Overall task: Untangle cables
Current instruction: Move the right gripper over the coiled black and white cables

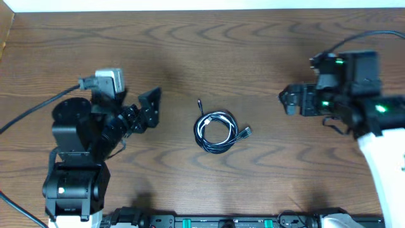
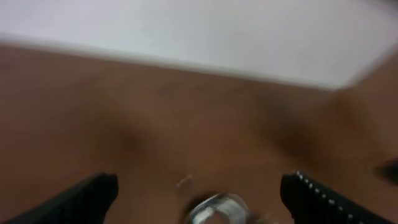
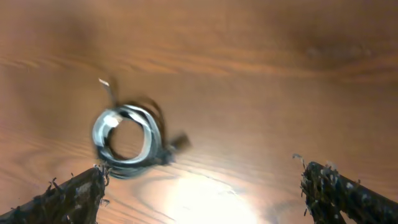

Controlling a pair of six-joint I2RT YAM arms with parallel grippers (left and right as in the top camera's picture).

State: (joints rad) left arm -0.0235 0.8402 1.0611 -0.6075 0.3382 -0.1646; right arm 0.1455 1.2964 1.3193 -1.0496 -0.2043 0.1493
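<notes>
The cables point(image 1: 216, 132) lie coiled in one small bundle, black with a white strand, at the middle of the wooden table. One plug end sticks out up-left and another to the right. My left gripper point(image 1: 150, 109) is open and empty, left of the bundle. My right gripper point(image 1: 286, 100) is open and empty, well to the right of it. The bundle shows blurred at the bottom edge of the left wrist view point(image 2: 219, 211), between the left fingers point(image 2: 199, 199). In the right wrist view the bundle point(image 3: 127, 140) lies ahead at the left, above the left finger of the open jaws point(image 3: 202, 193).
The wooden table point(image 1: 209, 50) runs to a pale wall at the back. Thick black leads point(image 1: 25, 117) trail from both arms. A black rail with green fittings point(image 1: 215, 221) runs along the front edge.
</notes>
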